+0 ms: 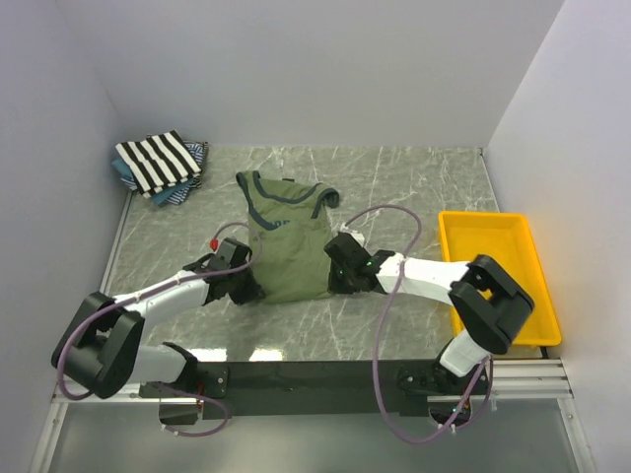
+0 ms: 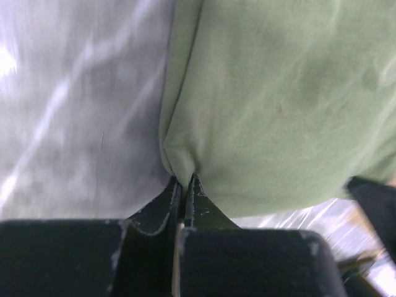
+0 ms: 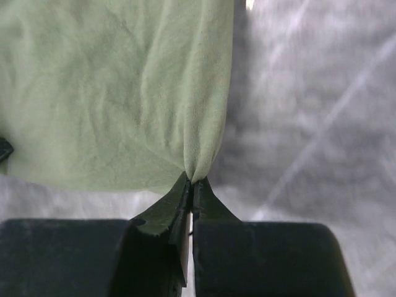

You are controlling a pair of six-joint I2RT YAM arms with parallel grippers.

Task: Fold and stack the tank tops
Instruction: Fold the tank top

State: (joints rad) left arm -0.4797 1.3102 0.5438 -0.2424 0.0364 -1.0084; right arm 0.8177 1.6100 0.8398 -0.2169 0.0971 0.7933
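Observation:
An olive green tank top (image 1: 288,244) with navy trim lies in the middle of the marble table, neck end toward the back. My left gripper (image 1: 248,286) is shut on its near left corner, and the cloth (image 2: 272,105) bunches into a pinch at the tips of that left gripper (image 2: 185,180). My right gripper (image 1: 335,281) is shut on the near right corner, where the green cloth (image 3: 117,93) gathers into the closed right gripper (image 3: 193,181). A black-and-white striped tank top (image 1: 158,162) lies folded on blue patterned ones (image 1: 189,185) at the back left.
A yellow plastic tray (image 1: 537,286) stands at the right side of the table. White walls close in the table on the left, back and right. Cables loop over both arms.

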